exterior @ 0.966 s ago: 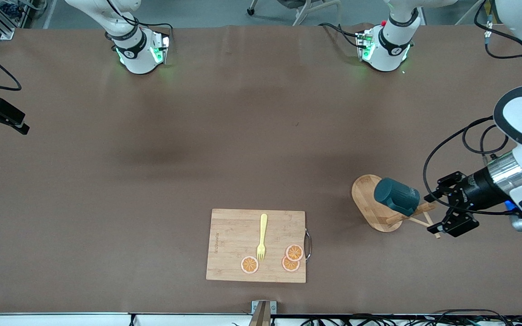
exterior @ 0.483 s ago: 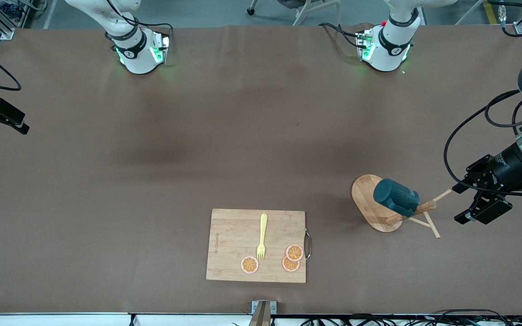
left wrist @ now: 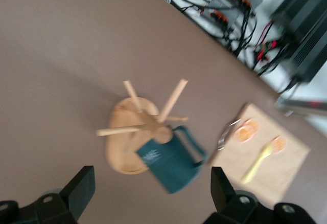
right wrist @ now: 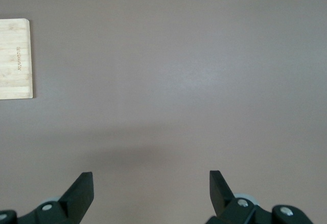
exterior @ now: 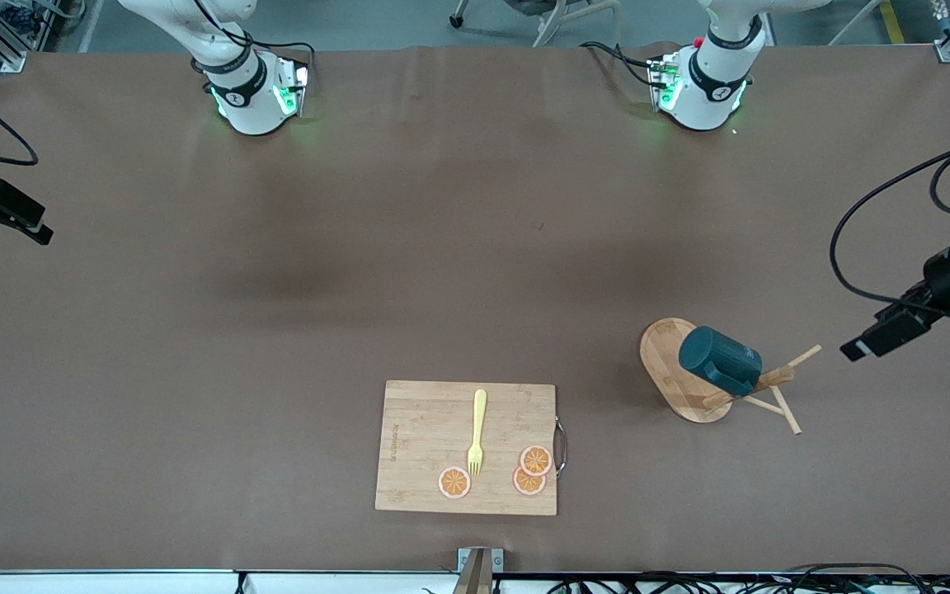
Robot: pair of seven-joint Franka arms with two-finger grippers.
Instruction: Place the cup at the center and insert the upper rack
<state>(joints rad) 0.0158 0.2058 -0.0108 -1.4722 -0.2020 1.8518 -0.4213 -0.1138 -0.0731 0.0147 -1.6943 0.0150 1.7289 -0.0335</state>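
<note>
- The cup (exterior: 720, 360) hangs on the upper rack (exterior: 693, 381), toward the right arm's end from the left pincer (exterior: 887, 334).
- The cutting board (exterior: 425, 437) lies nearer the front camera, well apart from that pincer.

Cup (exterior: 720, 360): dark teal mug, small side handle, hanging tilted on a peg of the mug tree (exterior: 693, 394), mouth toward the post (inside not visible). Mug tree: light wood, oval base flat on table, central post, thin angled pegs; stands toward the left arm's end.
</note>
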